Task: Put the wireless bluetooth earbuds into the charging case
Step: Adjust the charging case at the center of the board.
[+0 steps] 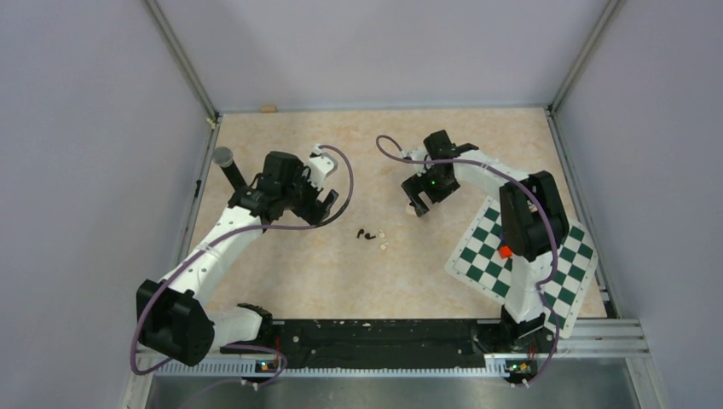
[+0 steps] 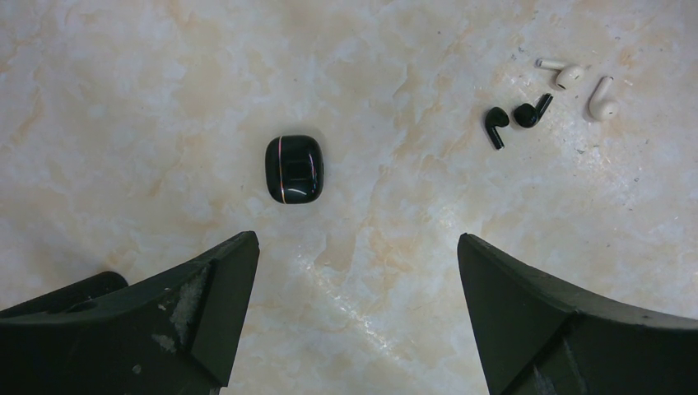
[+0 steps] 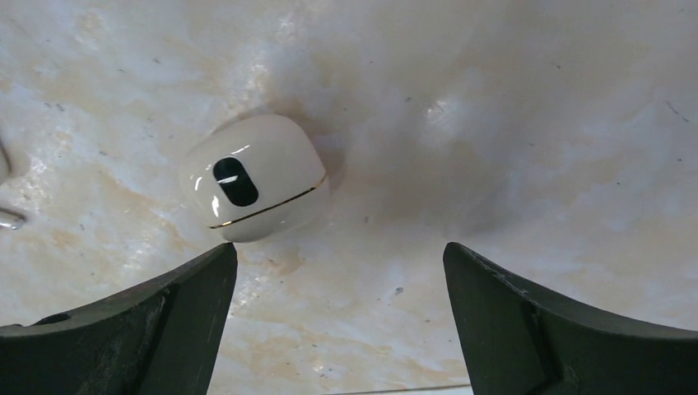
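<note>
Nothing done yet. Black case (image 2: 294,169) lies shut on table (image 2: 123,82), just ahead of left gripper (image 2: 355,247), off toward one finger. Black buds (image 2: 495,126) lie loose further ahead, toward the other. Left & right gripper (image 3: 339,251) both gape, empty. White buds (image 2: 603,99) beside black ones and white case (image 3: 255,177) ahead of right jaws: mix-up risk.

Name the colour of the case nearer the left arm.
The case is glossy black, thin pale seam; best in left wrist view.
</note>
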{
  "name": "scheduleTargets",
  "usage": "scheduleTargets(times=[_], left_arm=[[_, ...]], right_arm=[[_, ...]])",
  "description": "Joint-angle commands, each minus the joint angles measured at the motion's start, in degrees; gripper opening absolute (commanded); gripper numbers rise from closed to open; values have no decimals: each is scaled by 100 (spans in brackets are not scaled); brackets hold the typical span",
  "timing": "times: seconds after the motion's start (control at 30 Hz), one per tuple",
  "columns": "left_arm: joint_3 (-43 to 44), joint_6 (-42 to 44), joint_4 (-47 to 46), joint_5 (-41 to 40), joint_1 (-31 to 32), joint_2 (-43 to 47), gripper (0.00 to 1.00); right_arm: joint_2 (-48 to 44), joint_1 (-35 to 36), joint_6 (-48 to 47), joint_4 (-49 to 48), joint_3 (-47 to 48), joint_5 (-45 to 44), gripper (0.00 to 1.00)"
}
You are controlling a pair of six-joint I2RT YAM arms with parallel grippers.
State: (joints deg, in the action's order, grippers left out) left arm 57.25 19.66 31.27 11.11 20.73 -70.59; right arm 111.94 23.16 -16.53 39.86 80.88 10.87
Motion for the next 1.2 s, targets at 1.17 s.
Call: scheduleTargets(times=[1.17], left_arm=[[-30, -34, -200, 83, -5, 150, 96]], right_arm=[[48, 261, -160, -646, -195, -530, 97]])
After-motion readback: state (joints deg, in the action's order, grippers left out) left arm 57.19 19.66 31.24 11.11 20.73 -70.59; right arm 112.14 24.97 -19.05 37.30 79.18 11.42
